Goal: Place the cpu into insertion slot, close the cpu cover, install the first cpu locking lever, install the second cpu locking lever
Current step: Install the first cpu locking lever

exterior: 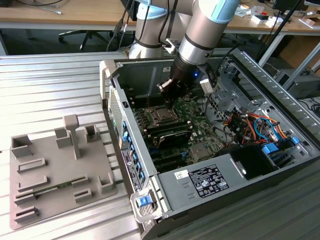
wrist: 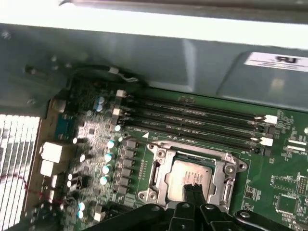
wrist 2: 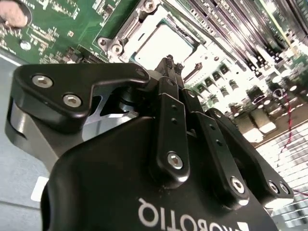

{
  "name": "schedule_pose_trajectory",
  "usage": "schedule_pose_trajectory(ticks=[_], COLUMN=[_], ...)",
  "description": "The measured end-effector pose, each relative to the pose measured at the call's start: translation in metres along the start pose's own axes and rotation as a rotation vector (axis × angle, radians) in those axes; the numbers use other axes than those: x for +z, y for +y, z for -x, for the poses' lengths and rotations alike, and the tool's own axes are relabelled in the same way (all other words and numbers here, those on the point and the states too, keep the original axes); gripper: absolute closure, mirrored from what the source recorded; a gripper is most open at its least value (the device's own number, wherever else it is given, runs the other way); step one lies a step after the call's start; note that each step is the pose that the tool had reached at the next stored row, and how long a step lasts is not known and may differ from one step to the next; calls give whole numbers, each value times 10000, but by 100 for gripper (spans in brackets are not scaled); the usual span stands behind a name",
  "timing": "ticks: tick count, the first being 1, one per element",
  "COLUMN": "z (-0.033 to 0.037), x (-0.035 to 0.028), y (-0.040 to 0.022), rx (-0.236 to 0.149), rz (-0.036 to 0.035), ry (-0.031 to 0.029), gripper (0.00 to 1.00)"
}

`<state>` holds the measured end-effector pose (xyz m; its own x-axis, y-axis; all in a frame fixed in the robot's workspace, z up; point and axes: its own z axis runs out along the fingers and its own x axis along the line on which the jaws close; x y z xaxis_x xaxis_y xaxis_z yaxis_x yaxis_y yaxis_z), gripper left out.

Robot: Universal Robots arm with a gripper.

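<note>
Clenched on nothing, the pincer (exterior: 169,100) hangs from the grey arm (exterior: 205,30) inside the open computer case (exterior: 280,85) in the exterior view, with its tips just above the insertion slot (exterior: 151,111). The case lies on its side and holds a green motherboard (exterior: 192,107). It also holds a grey metal power supply (exterior: 200,182) at its near end and a bundle of orange and blue cables (exterior: 257,125) towards the exterior view's right. The cpu (exterior: 162,115) lies flat in the slot, with its silvery top facing up. Outside the case, on the exterior view's left, a grey moulded tray (exterior: 50,210) with raised blocks and one tall post sits on the ribbed metal table (exterior: 50,85).

In the second wrist view, the two black fingers (wrist 2: 171,110) run side by side, bolted to the glossy black body, and their tips meet right at the chip's edge. The chip is a smooth, pale square, and the thin silvery cpu cover (wrist 2: 139,21) frames it.

In the first wrist view, the cover lies flat around the chip, its cut-out centre leaving the metal top bare. Round screw heads stand at the frame's corners. The chip is square, so it has no long axis. Its edges run parallel to the long black memory slots (wrist: 192,115), which lie between the socket and the grey case wall (wrist: 120,48). Whether the locking levers are latched cannot be told.
</note>
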<state>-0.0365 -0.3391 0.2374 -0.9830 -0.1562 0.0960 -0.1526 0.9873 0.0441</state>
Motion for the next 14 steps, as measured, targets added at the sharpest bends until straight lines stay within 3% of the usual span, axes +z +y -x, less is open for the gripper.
schedule_pose_trajectory(ticks=[1, 4, 5, 7, 8, 9, 14], z=[2, 1, 1, 1, 0, 1, -2], x=[2, 2, 3, 4, 5, 6, -4], y=[0, 0, 0, 0, 0, 0, 0], rx=[162, 173, 174, 164, 157, 155, 158], rz=[-19, -36, -47, -88, -122, -126, -144], ry=[-2, -1, -70, -348, -575, -618, -618], gripper=[89, 89, 89, 89, 89, 89, 89])
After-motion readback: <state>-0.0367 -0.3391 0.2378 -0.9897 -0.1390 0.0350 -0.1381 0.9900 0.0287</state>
